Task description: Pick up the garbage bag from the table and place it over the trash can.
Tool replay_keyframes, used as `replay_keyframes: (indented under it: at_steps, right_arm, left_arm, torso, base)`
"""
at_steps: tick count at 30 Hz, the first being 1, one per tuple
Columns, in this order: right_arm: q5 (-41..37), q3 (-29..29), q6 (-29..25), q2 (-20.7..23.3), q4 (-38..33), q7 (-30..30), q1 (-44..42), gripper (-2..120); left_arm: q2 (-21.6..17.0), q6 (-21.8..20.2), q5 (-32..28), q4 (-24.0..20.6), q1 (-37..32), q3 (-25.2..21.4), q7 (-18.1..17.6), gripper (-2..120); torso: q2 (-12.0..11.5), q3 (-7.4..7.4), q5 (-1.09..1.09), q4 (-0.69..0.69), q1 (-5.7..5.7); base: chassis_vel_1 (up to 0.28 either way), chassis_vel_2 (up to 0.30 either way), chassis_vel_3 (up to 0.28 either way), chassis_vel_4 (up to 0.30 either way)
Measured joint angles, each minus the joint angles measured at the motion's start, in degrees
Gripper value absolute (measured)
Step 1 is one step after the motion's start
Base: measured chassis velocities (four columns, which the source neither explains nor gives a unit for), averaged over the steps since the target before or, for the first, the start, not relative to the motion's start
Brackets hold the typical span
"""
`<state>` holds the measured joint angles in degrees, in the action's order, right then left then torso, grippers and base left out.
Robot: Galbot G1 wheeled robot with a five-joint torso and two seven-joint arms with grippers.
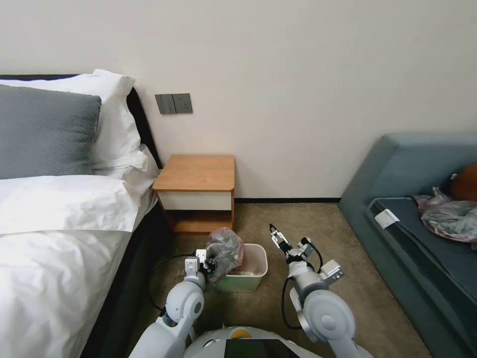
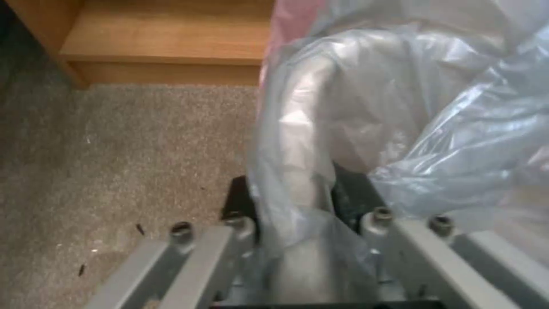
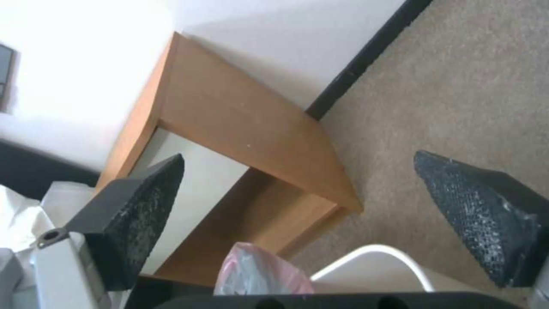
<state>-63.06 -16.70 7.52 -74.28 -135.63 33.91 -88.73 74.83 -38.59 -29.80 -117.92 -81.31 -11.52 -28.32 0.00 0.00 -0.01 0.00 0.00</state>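
Left gripper [image 1: 212,261] pinches garbage bag [image 1: 226,251] over trash can [image 1: 256,268] on carpet [image 1: 318,223]; right gripper [image 1: 276,237] fingers spread; wooden worktop [image 1: 196,171] bare, beside bed [image 1: 54,223].

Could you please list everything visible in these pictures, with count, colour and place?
garbage bag: one, translucent grey with pink rim, held over the trash can's near-left corner.
trash can: one, cream inside, pale green outside, on the carpet before the table.
table: one, orange-brown with white drawer front, against the wall beside the bed.
bed: one, white linen, on the left.
pillows: one grey, one white behind it, at the bed's head.
wall switch plate: one, grey, above the table.
sofa: one, grey-blue, on the right.
plastic bundle: one, grey-and-pink, on the sofa.
left end effector: shut on the garbage bag.
right end effector: open, right of the trash can.
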Motion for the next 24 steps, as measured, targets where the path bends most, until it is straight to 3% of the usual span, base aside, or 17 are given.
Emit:
replay_keyframes:
  at_steps: [2,6,13,14,17,21,24]
  right_arm:
    - [0.04,0.01,0.0,0.21,-0.39,0.0,0.1,100]
    - [1.2,0.15,0.38,1.17,-1.22,-0.89,0.48,100]
    - [7.01,0.7,0.96,5.42,-1.64,-7.58,1.56,100]
    - [7.1,0.81,2.01,8.04,-2.09,-9.8,3.43,100]
    - [7.21,1.47,3.25,11.96,-1.93,-16.52,6.2,100]
    - [6.76,1.95,5.43,14.64,-2.16,-22.68,8.12,100]
    - [4.77,2.27,6.42,15.48,-2.9,-23.9,8.55,100]
  left_arm:
    - [0.02,1.25,-0.5,-0.49,-0.26,0.04,-0.5,10]
    - [-0.08,4.18,-1.6,-3.22,-1.16,-0.61,-1.7,3]
    - [-0.12,9.34,-2.27,-7.64,-2.79,-2.86,-0.43,3]
    - [-0.36,13.14,-0.9,-8.88,-3.52,-4.62,2.41,3]
    - [-0.89,18.76,1.33,-9.33,-3.93,-7.27,6.01,3]
    - [-1.35,22.73,2.07,-8.93,-3.57,-8.2,8.28,3]
    - [-1.86,24.63,2.23,-8.33,-2.97,-8.02,9.57,3]
  torso:
    - [0.0,0.01,-0.02,-0.01,0.0]
    - [0.0,0.01,0.0,-0.01,0.0]
    - [0.0,0.01,0.0,0.0,0.0]
    - [0.0,0.01,0.01,0.0,0.0]
    - [0.0,0.01,0.01,0.02,0.0]
    - [0.0,0.01,0.0,0.01,0.0]
    - [0.0,0.01,0.01,-0.01,0.0]
  base:
    - [0.0,0.0,0.0,0.0]
    - [0.0,0.0,0.0,0.0]
    - [0.0,0.0,0.0,0.0]
    - [0.0,0.0,0.0,0.0]
    - [0.0,0.0,0.0,0.0]
    - [0.0,0.0,0.0,0.0]
    - [0.0,0.0,0.0,0.0]
